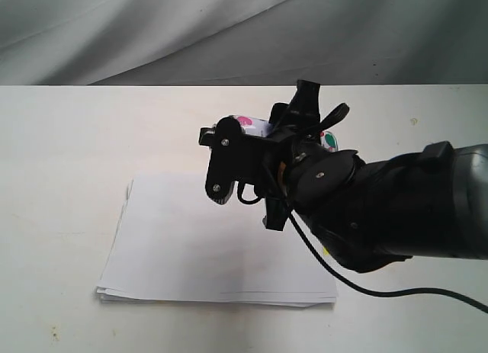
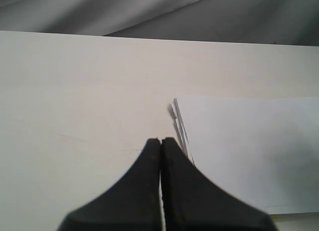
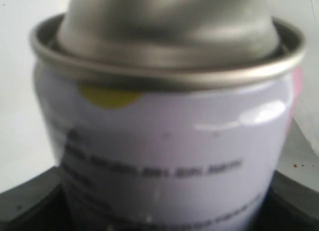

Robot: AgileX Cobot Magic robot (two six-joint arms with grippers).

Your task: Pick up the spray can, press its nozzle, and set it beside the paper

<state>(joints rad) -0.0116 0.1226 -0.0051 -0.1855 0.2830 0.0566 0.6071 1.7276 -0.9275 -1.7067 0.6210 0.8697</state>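
The spray can (image 3: 164, 141), silver with a white printed label and a yellow dot, fills the right wrist view, and my right gripper (image 3: 159, 211) is shut on its body. Its domed top (image 3: 169, 21) shows, but the nozzle is cut off by the frame edge. From the exterior view, the right gripper (image 1: 263, 136) holds the can (image 1: 250, 126) in the air above the far edge of the paper (image 1: 191, 246). The nozzle is hidden there too. My left gripper (image 2: 160, 140) is shut with nothing in it, well above the table by the paper (image 2: 249, 151)'s fanned edge.
The white table (image 1: 61, 155) runs wide around the paper on all sides. Behind its far edge hangs a grey cloth (image 1: 152, 33). A black cable (image 1: 396, 292) trails from the right arm over the table at the front right.
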